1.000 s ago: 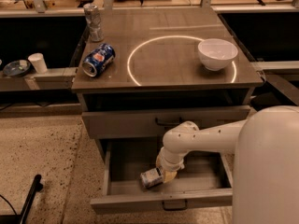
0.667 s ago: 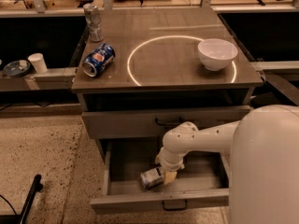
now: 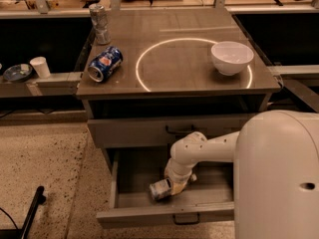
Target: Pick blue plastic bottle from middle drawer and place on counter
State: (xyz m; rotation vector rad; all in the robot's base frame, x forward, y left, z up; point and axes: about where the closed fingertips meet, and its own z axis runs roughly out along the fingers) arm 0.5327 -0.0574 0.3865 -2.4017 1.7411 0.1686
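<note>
Scene: one white robot arm point(image 3: 214, 148) reaches from the near right down into an open drawer below a grey-brown glossy desk marked with a thin bright white ring point(image 3: 174, 76).
Pincer: the pincer point(image 3: 175, 185) is low inside the drawer, near its middle, at about the middle of the bottle. Cannot tell whether it is open, closed or gripping; the wrist hides that part.
Bottle: small clear plastic bottle with a pale whitish-blue label point(image 3: 159, 189) lies on its side on the drawer floor, towards the near edge, right at the pincer; cannot tell whether the two are touching.
Drawer: wide shallow grey middle drawer with side walls and a dark curved handle point(image 3: 144, 216) is pulled out towards the near side; its floor shows.
Above it: grey drawer front with a dark handle point(image 3: 134, 132), closed, no floor showing.
On desk: blue soda can point(image 3: 104, 63) on its side at the left edge; dented silver can point(image 3: 99, 23) upright at the far left; white round bowl point(image 3: 231, 57) at the right, on the ring line.
Off desk: small white cup point(image 3: 40, 66) on a ledge to the left.
Done so far: drawer open, arm down at the bottle. Reach looks complete.
Not yet done: bottle is not lifted, it sits on the drawer floor; nothing of it is on the desk.
Left to do: secure the grasp, lift clear of the drawer walls and the closed front above, carry up, set down on the desk.
Progress guess: early to middle, grasp stage.
Free spot: the middle of the ring looks bare, between soda can and bowl.
</note>
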